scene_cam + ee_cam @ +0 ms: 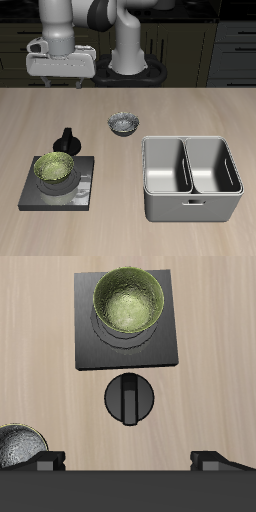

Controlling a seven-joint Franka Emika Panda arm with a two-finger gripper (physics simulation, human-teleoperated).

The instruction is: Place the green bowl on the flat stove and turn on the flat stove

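Observation:
The green bowl stands upright on the ring burner of the flat stove, a dark square plate near the table's front edge. The stove's black knob is at its far edge, toward the robot. My gripper hangs high above the table, behind the stove, open and empty. In the wrist view the green bowl sits on the stove, the knob lies between the bowl and my gripper, and the fingers stand wide apart.
A grey-white patterned bowl sits at mid-table, also in the wrist view. A grey two-compartment metal basin stands beside the stove near the front edge. The robot's base is at the back.

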